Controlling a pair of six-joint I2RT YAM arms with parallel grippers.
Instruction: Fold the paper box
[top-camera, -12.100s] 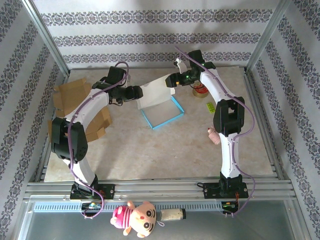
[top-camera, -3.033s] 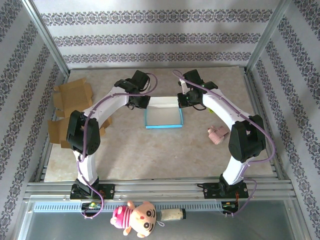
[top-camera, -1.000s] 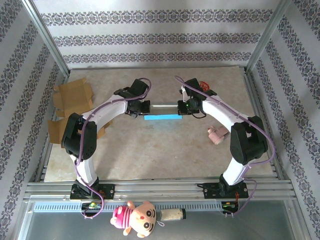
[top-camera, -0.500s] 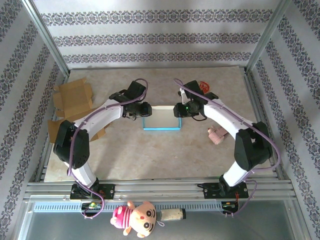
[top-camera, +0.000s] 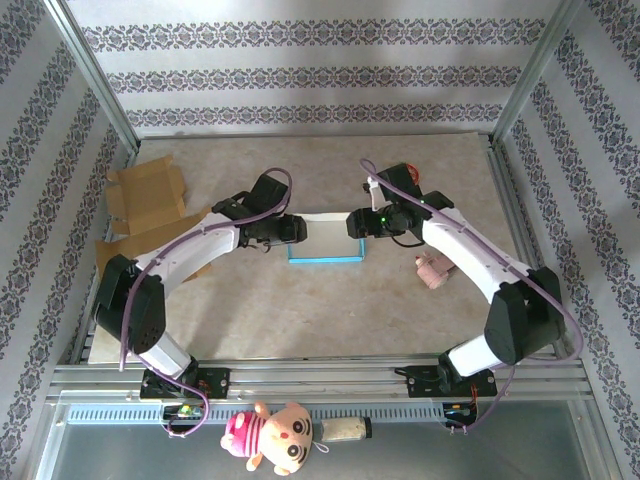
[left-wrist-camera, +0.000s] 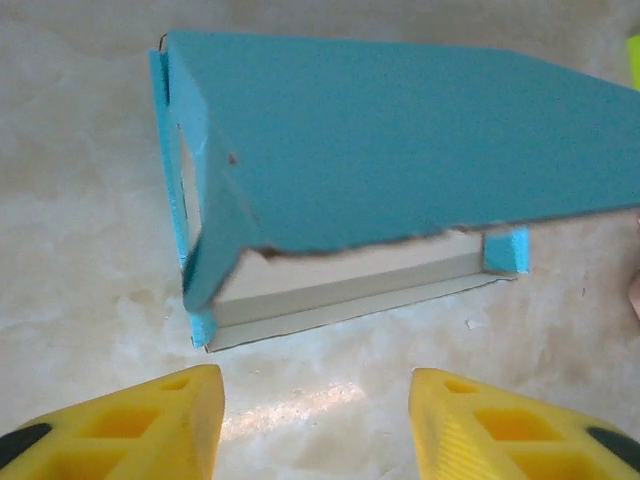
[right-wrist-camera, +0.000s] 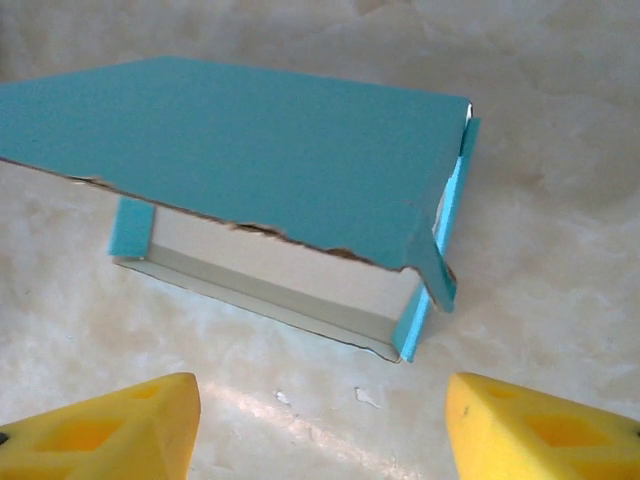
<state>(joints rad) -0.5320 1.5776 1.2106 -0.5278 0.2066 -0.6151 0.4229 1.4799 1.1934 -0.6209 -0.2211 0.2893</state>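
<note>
Now | teal paper box (left-wrist-camera: 400, 130) w/ ragged lid edge | marble-look table (left-wrist-camera: 80, 250)

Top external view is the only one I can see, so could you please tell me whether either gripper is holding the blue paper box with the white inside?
Observer: No. The left gripper stands open, its yellow fingers short of the blue paper box, with bare marbled table between.
Operator: Thank you. And the right one?
Observer: The right gripper is open too, nothing between its fingers, apart from the box.
Operator: Is the lid shut flat?
Observer: No. The blue lid slopes upward, leaving a gap at the front that shows the white inside wall.
</note>
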